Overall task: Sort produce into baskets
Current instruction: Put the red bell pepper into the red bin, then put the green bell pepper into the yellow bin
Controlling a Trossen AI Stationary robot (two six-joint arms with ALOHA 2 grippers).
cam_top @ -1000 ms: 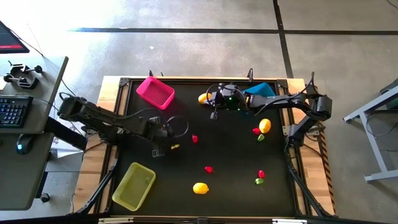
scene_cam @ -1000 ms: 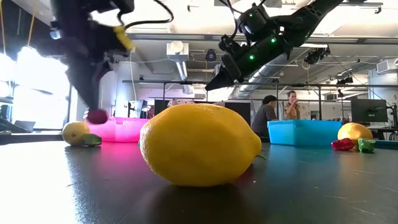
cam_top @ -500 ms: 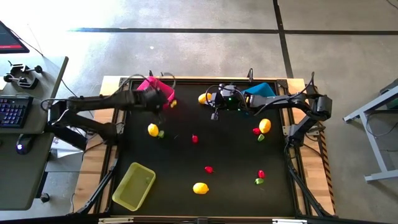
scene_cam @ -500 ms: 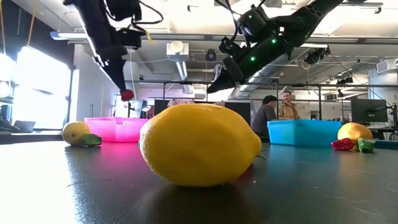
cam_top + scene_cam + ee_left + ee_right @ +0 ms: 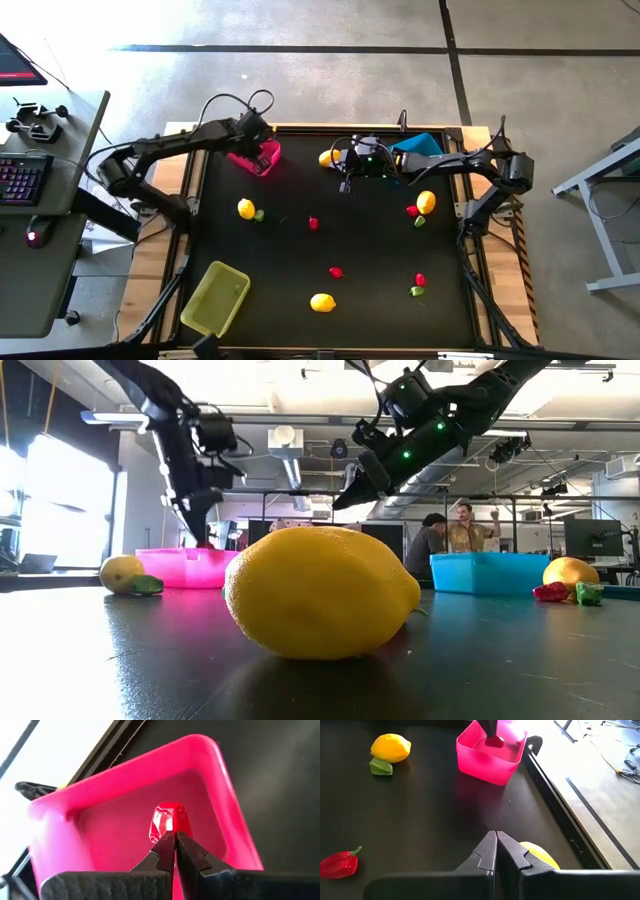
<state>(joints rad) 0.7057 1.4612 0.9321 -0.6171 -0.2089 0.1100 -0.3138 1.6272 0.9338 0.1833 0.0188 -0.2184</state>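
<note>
The left gripper [image 5: 171,839] has its two dark fingers pinched on a small red piece [image 5: 169,821], holding it low inside the pink basket [image 5: 226,785] at the far left of the table; the right wrist view shows the same red piece [image 5: 494,740] just at the basket's rim. The right gripper [image 5: 496,838] hangs above the far middle of the table with its fingers pressed together and nothing between them, a yellow lemon [image 5: 540,855] partly hidden behind them. From above, the left arm covers much of the pink basket [image 5: 262,160], and the blue basket [image 5: 425,142] is half concealed under the right arm. In the low view a large lemon [image 5: 320,592] fills the foreground and blocks the middle of the table, so the small pieces behind it cannot be seen. On the black table [image 5: 370,235] lie another lemon [image 5: 246,208] touching a green piece [image 5: 259,214], scattered red pieces, a lemon [image 5: 426,201] by the right side, and the yellow-green basket [image 5: 215,298] at the near left corner. Beyond the table, two people [image 5: 447,535] stand in a workshop with exposed ceiling ducts.
</note>
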